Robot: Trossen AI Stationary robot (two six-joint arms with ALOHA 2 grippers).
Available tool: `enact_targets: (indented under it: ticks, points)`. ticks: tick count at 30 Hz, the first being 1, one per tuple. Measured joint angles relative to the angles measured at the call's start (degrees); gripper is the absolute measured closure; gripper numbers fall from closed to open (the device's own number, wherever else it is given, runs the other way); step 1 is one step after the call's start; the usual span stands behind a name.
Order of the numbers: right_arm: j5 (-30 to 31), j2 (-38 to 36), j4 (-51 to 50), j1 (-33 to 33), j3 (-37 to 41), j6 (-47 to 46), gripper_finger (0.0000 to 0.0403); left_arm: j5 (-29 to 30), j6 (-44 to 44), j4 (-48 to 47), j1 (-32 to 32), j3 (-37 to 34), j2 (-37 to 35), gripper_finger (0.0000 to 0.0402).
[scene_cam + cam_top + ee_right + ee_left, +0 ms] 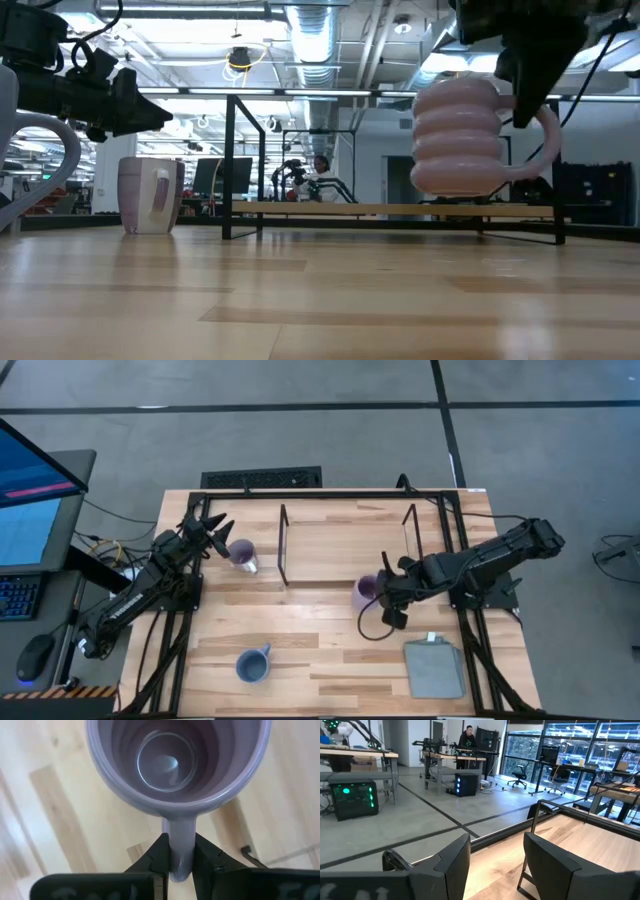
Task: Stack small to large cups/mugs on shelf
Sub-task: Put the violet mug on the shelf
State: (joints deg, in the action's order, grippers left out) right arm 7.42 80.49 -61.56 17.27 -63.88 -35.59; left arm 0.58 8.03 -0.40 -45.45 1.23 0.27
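A ribbed light purple mug (365, 593) hangs upright in the air by the shelf's near edge, close to its right wire frame (410, 535). It also shows in the low view (455, 140). My right gripper (390, 598) is shut on its handle. A second light purple mug (242, 554) stands on its base on the table, left of the shelf (345, 550). My left gripper (213, 525) is open and empty, raised just left of that mug. A blue mug (252, 664) stands on the table near the front edge. My right gripper pinches the ribbed mug's handle (181, 851) between its two fingers, on the handle's outer bend. The fingers (527, 90) come from the table's right, slanting down. The mug is upright with its mouth up, lifted clear of the table and the shelf board.
A grey folded cloth (435, 668) lies at the front right of the table. The shelf's left wire frame (283, 546) stands between the left mug and the board. A black frame (330, 493) runs along the table's far edge. Bare tabletop lies between the blue mug and the cloth.
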Motion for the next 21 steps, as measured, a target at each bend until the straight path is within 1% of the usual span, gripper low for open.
enact_targets:
  ticks: [4,9,13,21]
  points:
    - [0.3,0.0,-1.9,-2.1,-0.6,-4.9,0.0337,0.0,0.0,0.0,0.0,0.0,0.0,0.0225]
    - [0.6,0.0,-2.1,-4.1,-1.7,-8.0,0.0337,0.0,0.0,0.0,0.0,0.0,0.0,0.0225]
    - [4.1,0.0,-2.3,-5.5,-2.8,-9.0,0.0337,0.0,0.0,0.0,0.0,0.0,0.0,0.0225]
    - [7.8,0.0,-5.8,-8.7,-4.1,-15.1,0.0337,0.0,-0.2,0.0,0.0,0.0,0.0,0.0225]
